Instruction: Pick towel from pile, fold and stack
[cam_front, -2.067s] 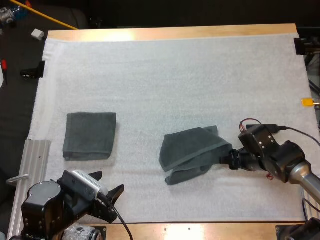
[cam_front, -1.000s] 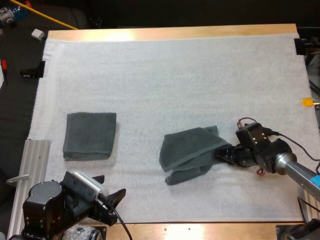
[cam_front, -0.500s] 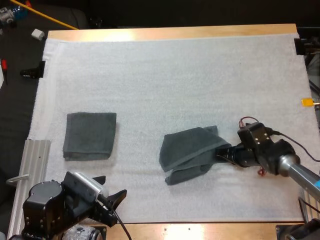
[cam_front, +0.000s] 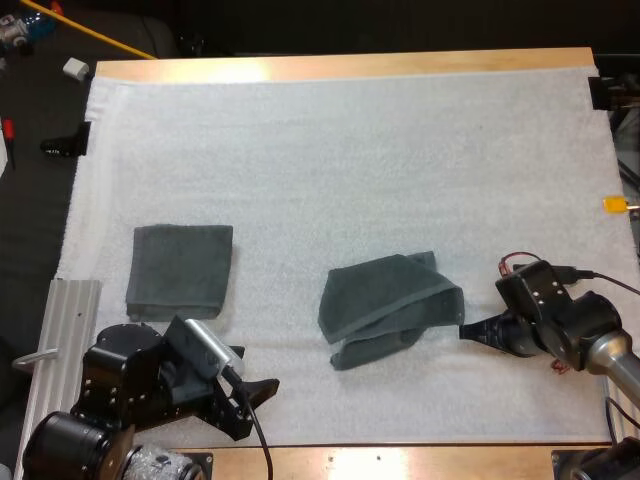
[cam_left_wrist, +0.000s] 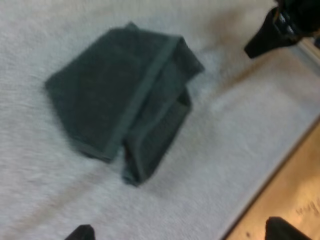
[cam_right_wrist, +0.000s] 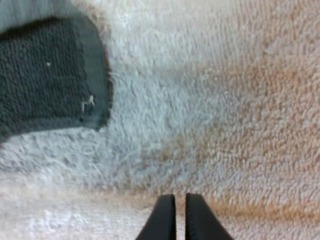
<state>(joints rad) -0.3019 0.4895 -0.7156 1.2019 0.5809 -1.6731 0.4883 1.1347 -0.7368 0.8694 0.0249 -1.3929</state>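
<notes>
The loosely doubled dark grey-green terry towel (cam_front: 385, 305) lies on the white fleecy mat (cam_front: 350, 150) at the lower middle of the high view. A neatly folded dark grey-green towel (cam_front: 180, 270) sits well apart at the lower left, the stack to build on. I judge the step in hand to be getting a corner hold for the fold. To do it well I should open first, come in low along the mat, and pinch only the hemmed corner nearest me, not the whole bunch. My right fingers (cam_right_wrist: 162, 220) are pressed almost together with nothing between them, tips about a hand's width above the mat, just beside the towel's right corner and clear of it. That arm reaches in from the right edge, wrist pointing left. My left fingers (cam_left_wrist: 280, 231) stand wide apart and empty at the lower left, over the mat near the wooden worktop (cam_front: 400, 462) edge, aimed toward the towel.
</notes>
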